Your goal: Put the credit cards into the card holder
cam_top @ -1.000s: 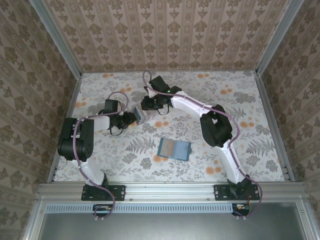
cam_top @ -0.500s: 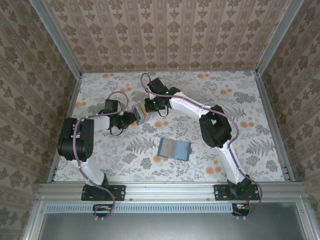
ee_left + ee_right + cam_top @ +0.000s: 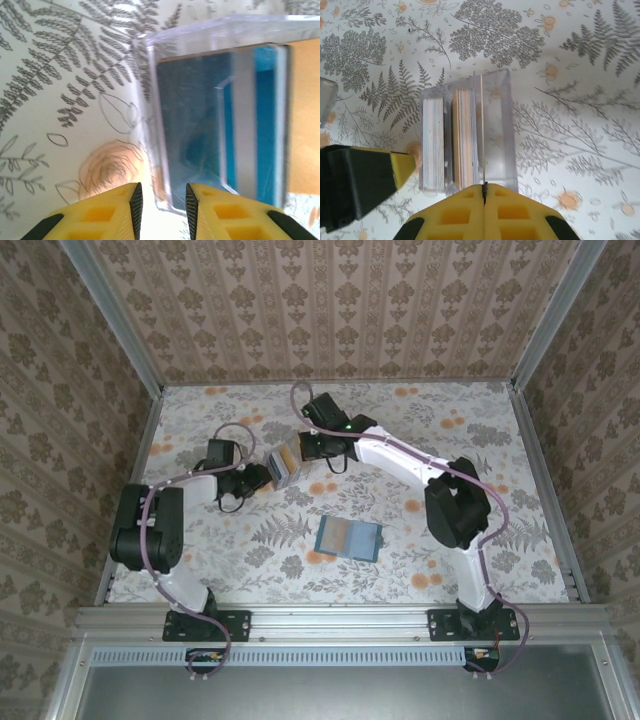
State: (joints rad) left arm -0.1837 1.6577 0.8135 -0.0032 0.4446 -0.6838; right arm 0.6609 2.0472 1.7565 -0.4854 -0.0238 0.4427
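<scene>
The clear card holder (image 3: 283, 464) stands left of centre, tilted, between both grippers. In the right wrist view the card holder (image 3: 496, 125) has a pale stack of cards (image 3: 433, 140) in its left slot and yellow-orange credit cards (image 3: 465, 135) in the middle one. Its right slot is bare. My right gripper (image 3: 484, 186) is shut just over the holder's near rim. A thin upright edge (image 3: 482, 125) lines up with its seam, and I cannot tell if it is pinched. My left gripper (image 3: 161, 200) straddles the holder's corner wall (image 3: 150, 100). A blue card (image 3: 195, 115) shows through it.
A pale blue and tan wallet (image 3: 349, 538) lies flat nearer the arm bases, right of the holder. The left gripper's finger (image 3: 400, 167) sits against the holder's near left corner. Metal rails (image 3: 545, 490) and papered walls fence the floral table.
The right gripper's jaws closed fully and it shifted slightly right. Its elbow swung out to the right. The holder leans as before. The left gripper stayed put.
</scene>
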